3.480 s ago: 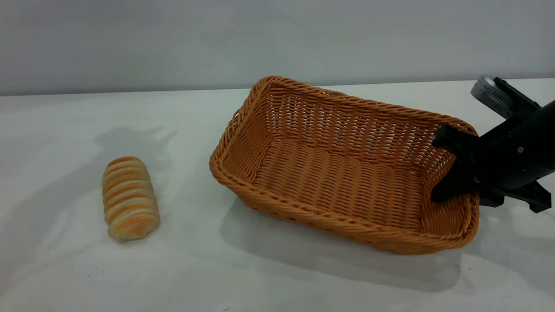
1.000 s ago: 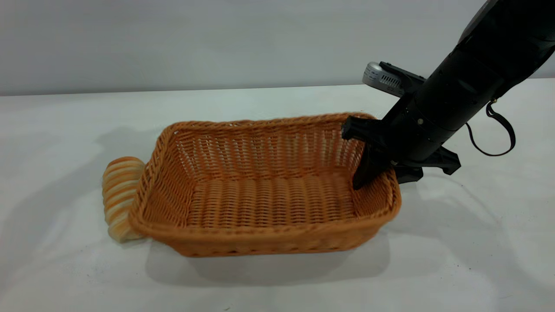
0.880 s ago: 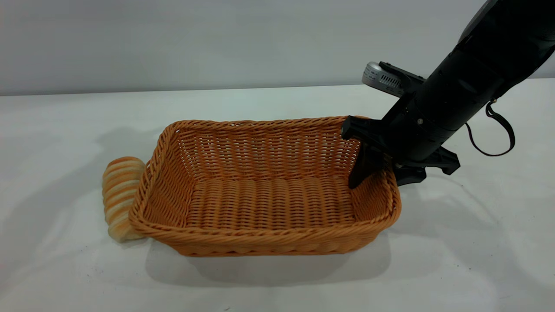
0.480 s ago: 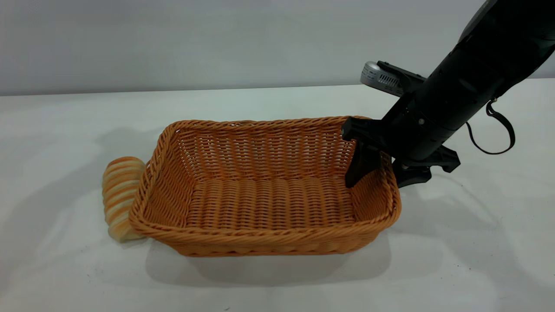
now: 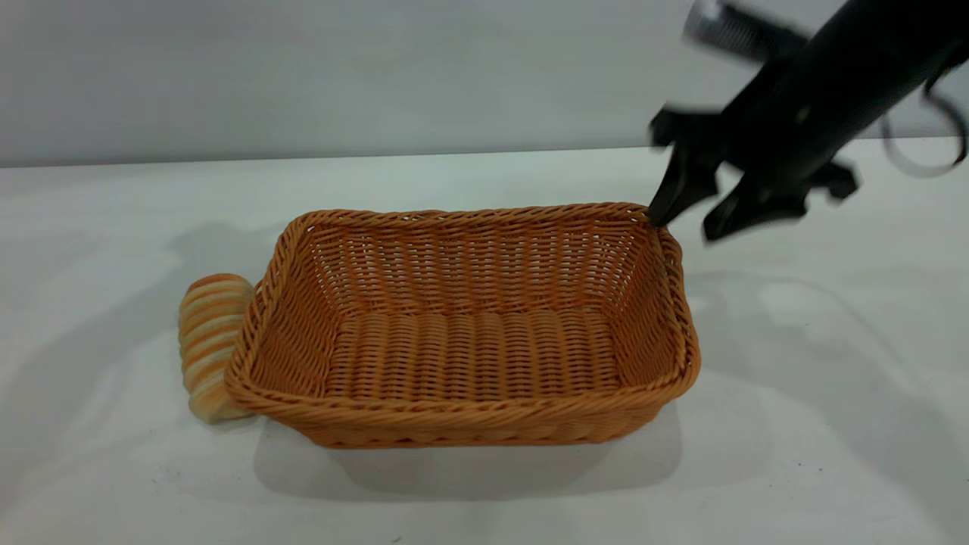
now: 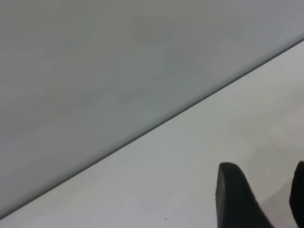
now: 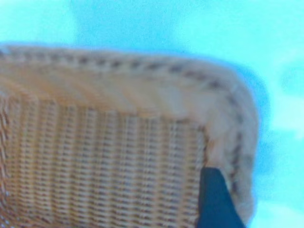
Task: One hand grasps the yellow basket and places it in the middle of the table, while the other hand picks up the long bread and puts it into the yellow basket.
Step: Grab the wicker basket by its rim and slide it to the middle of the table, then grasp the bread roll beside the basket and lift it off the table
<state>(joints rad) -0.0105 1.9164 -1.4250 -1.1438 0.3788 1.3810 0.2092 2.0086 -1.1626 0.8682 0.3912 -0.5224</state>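
A: Where is the basket (image 5: 462, 333)?

B: It sits flat on the table (image 5: 795, 424), about midway between the left and right edges and nearer the back edge than the front. Its long sides run left to right, and nothing lies inside it.

A: And the bread (image 5: 208, 344)?

B: On the table at the basket's left end, touching the wicker wall. The rim hides part of it, so only its left side shows. It lies with its length running front to back.

A: What is the right gripper (image 5: 693, 216) doing?

B: It hangs in the air above the basket's back right corner, tips pointing down. Its 2 fingers are spread apart with nothing between them. The nearer tip is right at the rim; whether it touches I cannot tell. In the right wrist view 1 dark fingertip (image 7: 216, 202) shows over that corner of the basket (image 7: 109, 156).

A: The left gripper (image 6: 263, 199)?

B: Only its wrist view shows it: 2 dark fingers (image 6: 235, 197) with a clear gap, holding nothing, over bare table (image 6: 190, 161) near the back edge.
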